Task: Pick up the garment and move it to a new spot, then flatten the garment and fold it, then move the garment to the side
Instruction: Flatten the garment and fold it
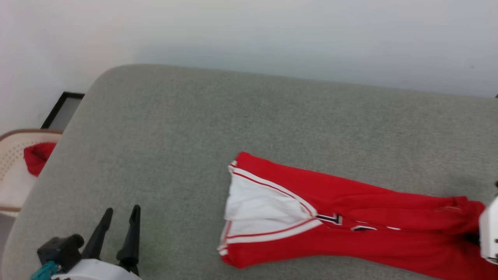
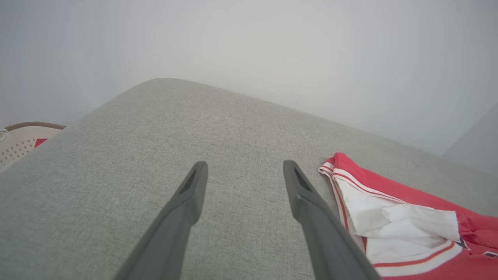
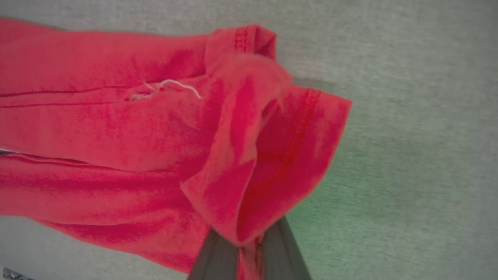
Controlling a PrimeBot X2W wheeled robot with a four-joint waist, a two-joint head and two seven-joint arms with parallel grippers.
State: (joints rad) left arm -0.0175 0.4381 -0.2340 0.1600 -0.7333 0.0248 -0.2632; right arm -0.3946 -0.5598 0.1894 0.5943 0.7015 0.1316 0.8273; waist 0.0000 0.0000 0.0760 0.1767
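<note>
Clenching one garment (image 1: 350,202) is the right end effector (image 3: 249,252); the left end effector (image 2: 244,165) gapes empty.

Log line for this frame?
right gripper: shut on garment hem | left gripper: open, clear | garment: bunched lengthwise on grey surface

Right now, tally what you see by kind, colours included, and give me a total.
Red-and-white garment: 1
Grippers: 2, left gripper open, right gripper shut on the garment
Pale basket: 1
Loose red cloth in it: 1
Grey table: 1
Total: 6
</note>
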